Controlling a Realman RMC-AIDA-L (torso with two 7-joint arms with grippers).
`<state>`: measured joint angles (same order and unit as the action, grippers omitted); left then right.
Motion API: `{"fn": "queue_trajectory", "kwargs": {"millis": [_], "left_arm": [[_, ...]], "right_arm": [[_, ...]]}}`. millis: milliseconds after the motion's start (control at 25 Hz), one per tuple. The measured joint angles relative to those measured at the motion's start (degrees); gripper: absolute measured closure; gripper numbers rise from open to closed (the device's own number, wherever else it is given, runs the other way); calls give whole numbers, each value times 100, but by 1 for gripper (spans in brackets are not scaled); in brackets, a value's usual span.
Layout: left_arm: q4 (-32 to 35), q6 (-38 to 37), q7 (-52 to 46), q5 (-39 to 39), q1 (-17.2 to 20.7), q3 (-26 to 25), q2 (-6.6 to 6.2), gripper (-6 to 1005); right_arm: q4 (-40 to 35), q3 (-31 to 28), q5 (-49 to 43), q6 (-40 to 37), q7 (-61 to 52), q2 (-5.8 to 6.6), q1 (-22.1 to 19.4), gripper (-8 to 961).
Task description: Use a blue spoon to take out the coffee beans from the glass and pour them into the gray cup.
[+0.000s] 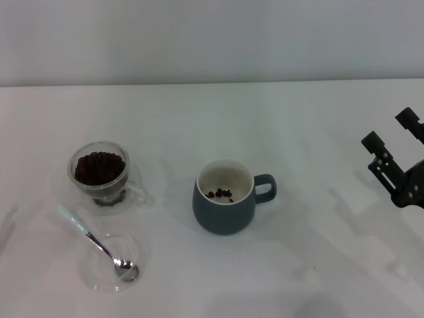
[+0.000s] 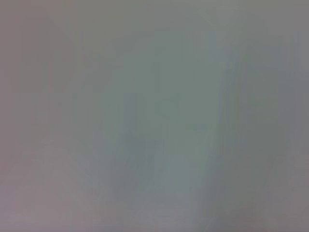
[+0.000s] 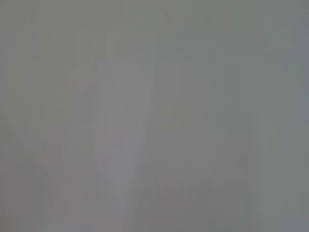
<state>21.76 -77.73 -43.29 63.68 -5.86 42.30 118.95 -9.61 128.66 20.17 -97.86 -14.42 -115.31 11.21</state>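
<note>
Sitting at the lower left of the head view, the small blue spoon [image 1: 99, 244], with its pale light-blue handle and shiny metal bowl, lies with its bowl end in a flat clear round glass dish [image 1: 134, 246] and no gripper near it. Just above it, at mid left, the small clear double-walled glass [image 1: 99, 173] looks nearly full of dark coffee beans [image 1: 99, 167]. At frame centre stands the rounded dark slate-gray cup [image 1: 224, 197], and a handful of beans lies on its cream-white bottom, so some transfer looks done, though most of the beans are yet to be moved. Over at the far right edge, the right gripper [image 1: 392, 140] hovers with its black fingers spread apart, holding nothing, well away from the cup. No left gripper shows in any view; both wrist views show only blank pale surface. On the white table [image 1: 318, 132], the spoon would need picking up for another scoop.
</note>
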Motion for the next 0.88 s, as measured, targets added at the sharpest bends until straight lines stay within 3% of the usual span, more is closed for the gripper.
{"fn": "queue_trajectory", "kwargs": {"millis": [240,880], "left_arm": [[-380,-216,636,-779,-82,-4,11,386],[-1079,-328,1412,-1486,-589,3,7,386]], "right_arm": [[3,-5,5,-17,0,4,30,303],[-1,-37,11,-99,34,9,33,303]]}}
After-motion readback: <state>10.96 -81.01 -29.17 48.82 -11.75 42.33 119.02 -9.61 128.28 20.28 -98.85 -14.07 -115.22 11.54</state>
